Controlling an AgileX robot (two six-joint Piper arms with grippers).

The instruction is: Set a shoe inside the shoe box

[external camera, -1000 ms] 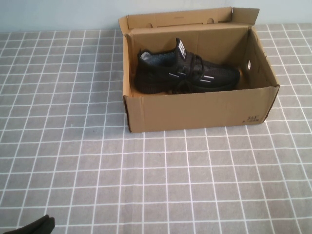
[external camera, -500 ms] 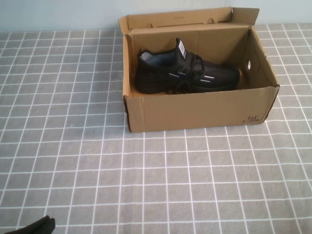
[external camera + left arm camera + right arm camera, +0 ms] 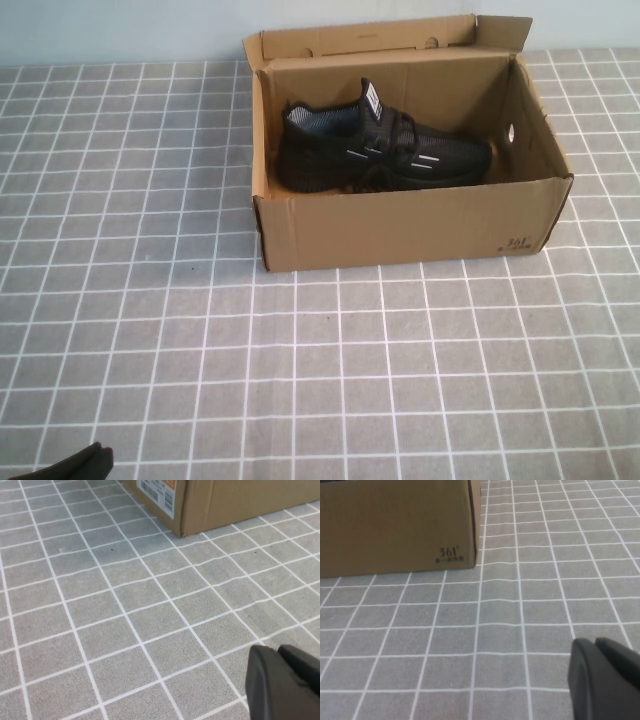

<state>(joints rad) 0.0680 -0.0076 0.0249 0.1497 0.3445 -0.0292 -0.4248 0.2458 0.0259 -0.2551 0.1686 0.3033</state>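
Left wrist view puts the left gripper (image 3: 282, 687) at the lower right of the frame, its fingers (image 3: 265, 680) pressed together with nothing between them, low over bare grey grid cloth on the table (image 3: 100, 605). At the upper edge of that frame stands a corner of the box (image 3: 225, 500), well apart from the fingers, with a white barcode label on one side. In the right wrist view the right gripper (image 3: 605, 680) also sits at the lower right, fingers shut and empty, and the box's front corner with its small dark print fills the upper left, again well apart. In the high view only a dark scrap of the left gripper (image 3: 75, 465) shows at the bottom left corner; the right one is out of that frame.

Nothing has changed in the high view over the last second: it reads the same from frame to frame, box, shoe and the dark scrap all in the same spots. I judge from this that the task is done and both arms are parked.

The shoe (image 3: 380, 150) lies inside the box (image 3: 400, 230) in the upper middle of the high view, heel toward the frame's left wall, toe toward the right, set against the back half of the floor. Right of the toe is bare box floor. The lid flap stands up behind the back wall.

The front wall runs a little aslant to the grid lines. Below and left of it the cloth is wide and bare, so either arm has free room to move.
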